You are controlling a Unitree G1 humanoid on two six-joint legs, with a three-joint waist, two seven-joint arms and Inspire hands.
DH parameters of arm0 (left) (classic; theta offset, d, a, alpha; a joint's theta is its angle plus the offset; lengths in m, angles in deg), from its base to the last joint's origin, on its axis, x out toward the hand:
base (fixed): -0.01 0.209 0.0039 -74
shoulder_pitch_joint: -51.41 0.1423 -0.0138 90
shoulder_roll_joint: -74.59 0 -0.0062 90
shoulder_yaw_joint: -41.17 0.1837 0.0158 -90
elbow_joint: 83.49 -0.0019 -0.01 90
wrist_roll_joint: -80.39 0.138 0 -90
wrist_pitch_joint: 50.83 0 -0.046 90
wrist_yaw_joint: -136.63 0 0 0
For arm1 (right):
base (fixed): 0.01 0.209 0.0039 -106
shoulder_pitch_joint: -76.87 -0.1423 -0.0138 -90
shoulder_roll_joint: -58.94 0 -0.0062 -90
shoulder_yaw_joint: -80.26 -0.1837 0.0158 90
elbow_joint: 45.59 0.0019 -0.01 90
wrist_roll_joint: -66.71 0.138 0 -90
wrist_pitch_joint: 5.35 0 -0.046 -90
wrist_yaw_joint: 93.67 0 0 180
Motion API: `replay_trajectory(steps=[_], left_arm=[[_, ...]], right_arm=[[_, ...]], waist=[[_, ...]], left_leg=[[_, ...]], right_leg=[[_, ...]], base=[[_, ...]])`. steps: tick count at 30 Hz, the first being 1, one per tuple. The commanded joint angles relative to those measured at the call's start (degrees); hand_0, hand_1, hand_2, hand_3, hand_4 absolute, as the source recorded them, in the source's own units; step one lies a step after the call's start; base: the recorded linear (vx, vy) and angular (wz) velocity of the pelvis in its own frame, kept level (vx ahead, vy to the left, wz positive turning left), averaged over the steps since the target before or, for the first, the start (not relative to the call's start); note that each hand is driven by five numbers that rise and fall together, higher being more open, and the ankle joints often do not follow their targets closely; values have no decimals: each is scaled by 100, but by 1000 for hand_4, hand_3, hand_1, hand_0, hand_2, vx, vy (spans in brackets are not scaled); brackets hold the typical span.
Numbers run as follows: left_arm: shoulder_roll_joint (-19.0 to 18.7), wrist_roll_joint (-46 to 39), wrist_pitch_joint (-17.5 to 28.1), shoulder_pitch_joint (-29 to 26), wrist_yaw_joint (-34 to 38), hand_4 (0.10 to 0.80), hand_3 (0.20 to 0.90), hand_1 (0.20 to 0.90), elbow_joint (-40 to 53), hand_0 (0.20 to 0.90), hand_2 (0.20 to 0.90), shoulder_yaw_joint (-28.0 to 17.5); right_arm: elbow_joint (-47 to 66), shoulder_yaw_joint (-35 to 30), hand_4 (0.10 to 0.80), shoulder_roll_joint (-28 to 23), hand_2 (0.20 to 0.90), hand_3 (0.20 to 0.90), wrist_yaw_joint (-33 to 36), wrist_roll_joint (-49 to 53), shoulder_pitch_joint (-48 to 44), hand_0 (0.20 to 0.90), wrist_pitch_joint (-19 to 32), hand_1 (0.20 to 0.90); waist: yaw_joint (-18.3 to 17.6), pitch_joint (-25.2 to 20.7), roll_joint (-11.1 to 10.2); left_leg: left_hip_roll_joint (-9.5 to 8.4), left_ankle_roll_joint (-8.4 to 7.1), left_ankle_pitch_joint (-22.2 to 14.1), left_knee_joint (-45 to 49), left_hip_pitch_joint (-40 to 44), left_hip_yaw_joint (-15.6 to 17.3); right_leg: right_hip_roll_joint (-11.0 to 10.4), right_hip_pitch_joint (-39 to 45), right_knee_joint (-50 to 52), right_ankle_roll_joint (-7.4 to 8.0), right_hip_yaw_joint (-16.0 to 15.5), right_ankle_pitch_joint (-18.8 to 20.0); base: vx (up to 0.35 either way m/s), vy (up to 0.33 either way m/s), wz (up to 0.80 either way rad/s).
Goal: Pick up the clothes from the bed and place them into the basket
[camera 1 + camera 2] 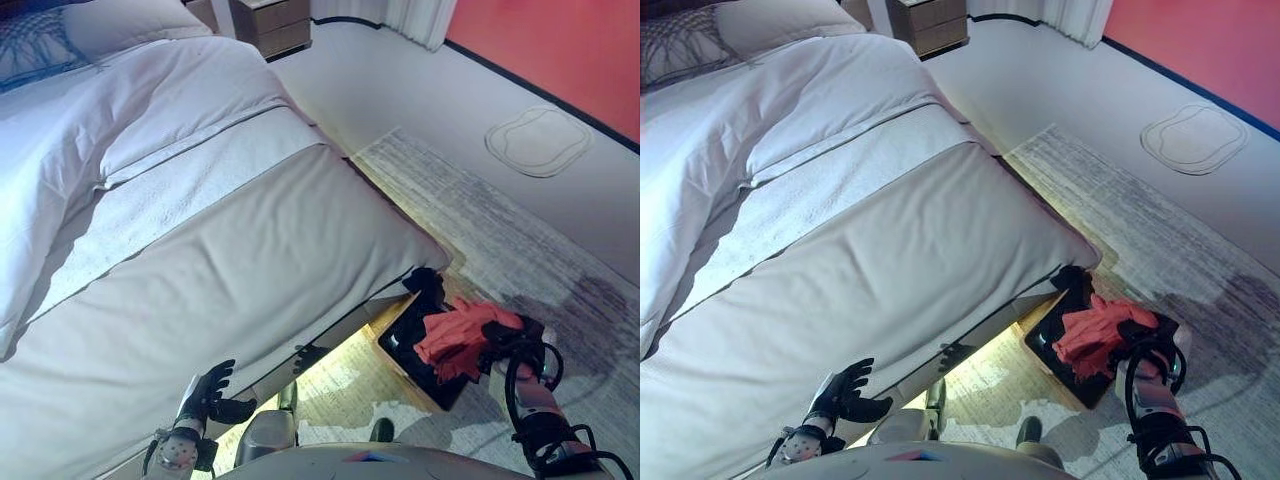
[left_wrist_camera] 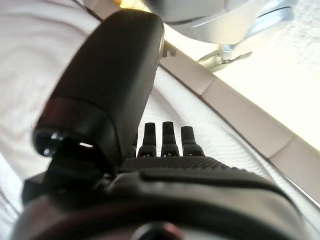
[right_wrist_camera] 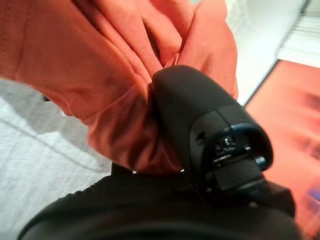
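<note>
the right hand (image 1: 510, 340) grips the crumpled coral-orange garment (image 1: 455, 338) above the black basket (image 1: 405, 340); lower before releasing, so no fabric drapes outside. the left hand (image 1: 210, 395) idles, fingers relaxed.

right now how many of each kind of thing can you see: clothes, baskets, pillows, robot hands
clothes: 2, an orange garment pinched in the right robot hand over the basket and a black one at the basket's corner
baskets: 1, a black basket on the floor by the bed's corner
pillows: 2, a white pillow and a patterned pillow
robot hands: 2, the left robot hand open and empty
total: 7
</note>
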Motion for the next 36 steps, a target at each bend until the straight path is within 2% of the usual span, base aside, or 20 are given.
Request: replay_trajectory(steps=[1,6,15,19,22,24,25,26,27,28,36], left_arm=[[-259,-171,549,-733,-2,800,900,900,76,900,900,340],[-291,-380,681,-984,67,800,900,900,143,900,900,526],[-379,-488,906,-995,141,800,900,900,291,900,900,695],[-451,-611,930,-954,169,800,900,900,414,900,900,718],[-473,-754,935,-963,148,800,900,900,515,900,900,733],[-499,-880,949,-965,115,800,900,900,633,900,900,773],[-510,-929,951,-970,106,800,900,900,705,900,900,797],[-509,-938,952,-973,113,800,900,900,734,900,900,806],[-519,-972,981,-976,103,800,900,900,757,900,900,818],[-520,-977,986,-978,99,800,900,900,756,900,900,818],[-522,-1077,1042,-906,42,800,900,900,858,900,900,964]], right_arm=[[-213,29,100,-578,300,200,380,155,-1177,300,736,300],[-1132,97,100,-747,300,200,495,442,-1960,300,654,300],[-1803,-56,100,-1491,300,200,893,561,-2679,300,698,300],[-1553,-70,100,-1821,300,200,1226,458,-2969,300,416,300],[-1670,-50,100,-2055,300,200,1180,350,-3186,300,213,300],[-1840,8,100,-2240,300,200,913,242,-3319,300,-18,300],[-1926,99,125,-2338,321,225,929,207,-3435,321,-121,321],[-1956,126,306,-2371,476,406,939,200,-3469,476,-163,476],[-2013,142,380,-2412,540,480,930,218,-3520,540,-314,540],[-2020,145,800,-2416,900,900,931,228,-3529,900,-337,900],[-2711,25,800,-2712,900,900,1285,238,-3497,900,-653,900]], waist=[[282,676,180],[421,1176,368],[517,1463,697],[450,1546,804],[414,1579,881],[392,1603,949],[393,1618,983],[391,1628,996],[384,1644,1018],[383,1645,1019],[322,1636,1226]], left_leg=[[-209,-73,-444,560,-400,-366],[-343,-83,-409,853,-810,-584],[-503,-48,-430,1123,-1212,-705],[-552,-22,-431,1212,-1336,-670],[-561,-10,-395,1149,-1344,-631],[-565,-16,-353,1096,-1349,-610],[-568,-11,-336,1070,-1350,-604],[-567,-11,-330,1058,-1353,-601],[-565,-12,-320,1050,-1366,-593],[-565,-12,-320,1051,-1370,-592],[-554,-30,-300,974,-1256,-549]], right_leg=[[-75,-200,756,-184,-410,-235],[-93,-479,1015,-285,-561,-287],[-224,-890,1198,-287,-724,-263],[-264,-1090,1322,-255,-653,-274],[-267,-1172,1365,-244,-612,-295],[-283,-1225,1368,-228,-584,-287],[-289,-1258,1375,-231,-576,-288],[-294,-1278,1386,-232,-576,-292],[-300,-1322,1417,-236,-573,-302],[-302,-1331,1425,-237,-571,-305],[-365,-1377,1569,-264,-603,-396]], base=[[-230,-28,22],[-93,-28,14],[-34,7,10],[5,11,4],[0,0,0],[-6,14,-3],[-19,19,-6],[-25,6,-3],[0,0,0],[0,0,0],[3,9,-2]])
